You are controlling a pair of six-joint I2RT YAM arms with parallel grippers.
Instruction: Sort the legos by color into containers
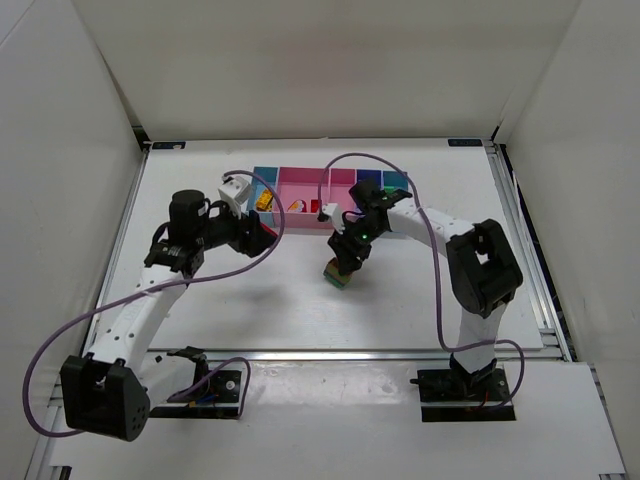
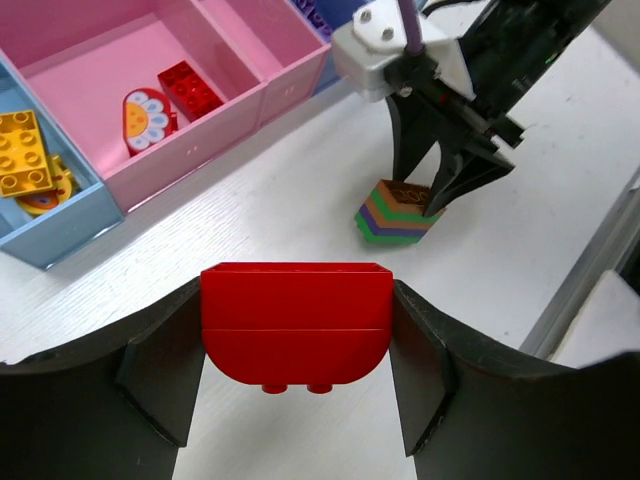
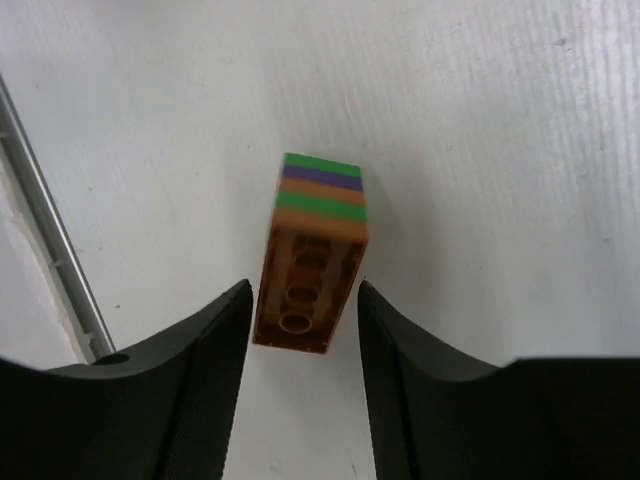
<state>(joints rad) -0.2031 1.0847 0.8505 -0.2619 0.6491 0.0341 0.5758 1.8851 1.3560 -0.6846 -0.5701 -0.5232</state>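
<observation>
Left gripper (image 2: 296,310) clenches a red brick (image 2: 295,335); carry it ahead-right over the wide pink bin (image 2: 90,100), then release low. A striped stack (image 3: 312,240) stands between the right gripper (image 3: 303,300) jaws, and I cannot tell whether they grip it.

- Bright, diffuse white light fills every view; the desk (image 1: 300,310) around the striped brick stack (image 1: 340,272) is nearly washed out.
- Shadows beside the stack are faint and soft-edged.
- The stack is sharp in my right hand (image 3: 303,290), whose fingers (image 3: 150,400) are dark and blurred; so too the red brick (image 2: 295,325) in my left hand (image 2: 295,300).
- Far from the stack, the walls (image 1: 60,120) lean outward at the overhead view's edges.
</observation>
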